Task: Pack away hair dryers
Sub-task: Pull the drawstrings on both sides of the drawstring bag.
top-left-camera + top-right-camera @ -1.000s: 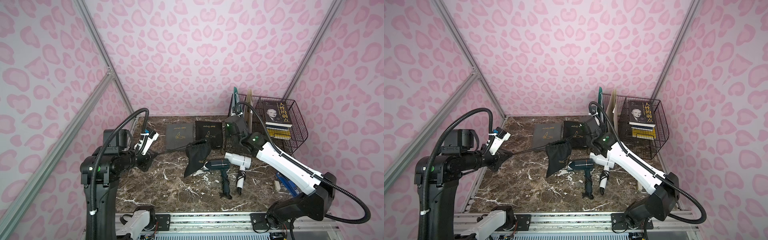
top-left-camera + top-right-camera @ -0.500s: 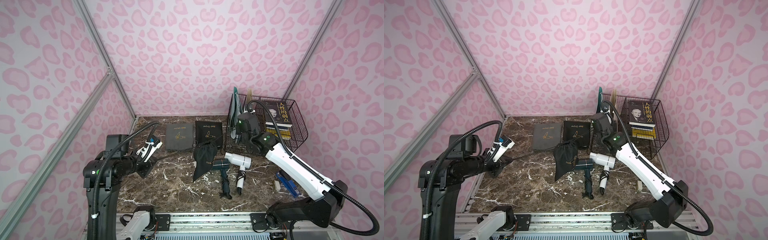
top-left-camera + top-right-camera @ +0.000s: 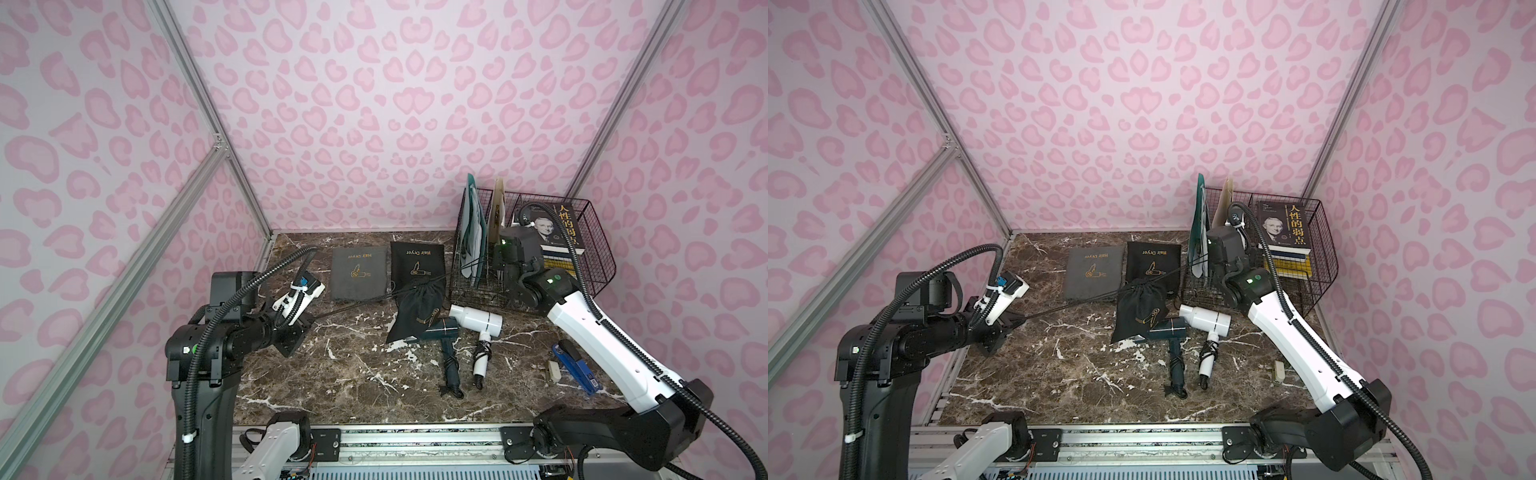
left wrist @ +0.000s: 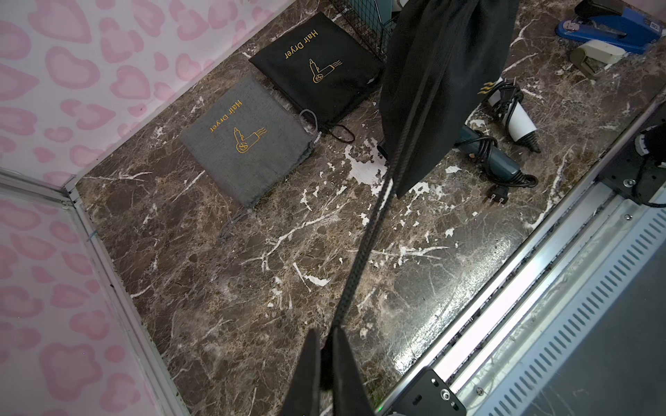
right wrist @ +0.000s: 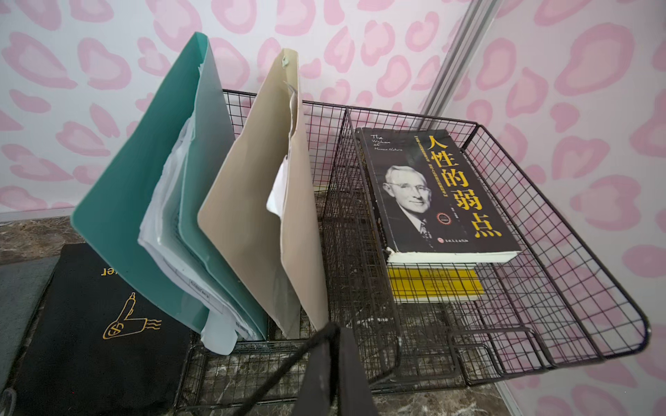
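A black drawstring pouch [image 3: 417,309] [image 3: 1140,309] [image 4: 432,90] hangs mid-table between my grippers, its mouth bunched. My left gripper [image 3: 309,320] [image 3: 1021,320] [image 4: 326,335] is shut on one taut drawstring, left of the pouch. My right gripper [image 3: 1206,259] [image 5: 333,329] is shut on the other drawstring, in front of the wire basket. Two hair dryers lie right of the pouch with cords wound on their handles. The dark teal one [image 3: 442,332] [image 3: 1169,330] [image 4: 493,158] touches the pouch's lower end. The white one [image 3: 478,322] [image 3: 1208,320] lies beside it.
A flat grey pouch [image 3: 359,272] and a flat black pouch [image 3: 417,262] lie at the back. The wire basket [image 3: 590,249] [image 5: 540,324] at the back right holds folders [image 5: 162,198] and books. A blue stapler [image 3: 575,365] lies at the right.
My right gripper has moved right, to the basket's front, pulling its drawstring. The pouch has shifted right toward the dryers. My left gripper has lowered a little and both cords stay taut.
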`<move>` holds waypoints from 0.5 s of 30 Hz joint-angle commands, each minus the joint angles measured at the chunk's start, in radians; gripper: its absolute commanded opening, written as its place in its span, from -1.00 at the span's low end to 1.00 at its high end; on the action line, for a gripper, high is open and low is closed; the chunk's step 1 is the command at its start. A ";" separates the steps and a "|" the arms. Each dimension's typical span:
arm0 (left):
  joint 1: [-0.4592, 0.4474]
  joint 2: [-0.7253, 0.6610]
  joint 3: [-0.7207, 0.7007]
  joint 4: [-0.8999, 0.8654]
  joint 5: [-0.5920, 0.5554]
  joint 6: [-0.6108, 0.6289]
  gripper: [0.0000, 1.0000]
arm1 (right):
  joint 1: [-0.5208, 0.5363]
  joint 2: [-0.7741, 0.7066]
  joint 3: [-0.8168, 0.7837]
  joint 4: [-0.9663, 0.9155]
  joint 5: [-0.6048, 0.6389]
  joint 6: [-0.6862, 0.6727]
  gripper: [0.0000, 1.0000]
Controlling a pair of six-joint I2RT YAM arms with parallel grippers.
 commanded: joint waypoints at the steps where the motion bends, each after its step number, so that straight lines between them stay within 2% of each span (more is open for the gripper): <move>1: 0.005 -0.007 -0.003 -0.025 -0.093 0.007 -0.97 | -0.026 -0.006 -0.006 0.040 0.098 -0.015 -1.00; 15: 0.006 -0.013 0.005 -0.004 -0.094 -0.017 -0.96 | -0.063 -0.026 0.010 0.037 0.074 -0.034 -1.00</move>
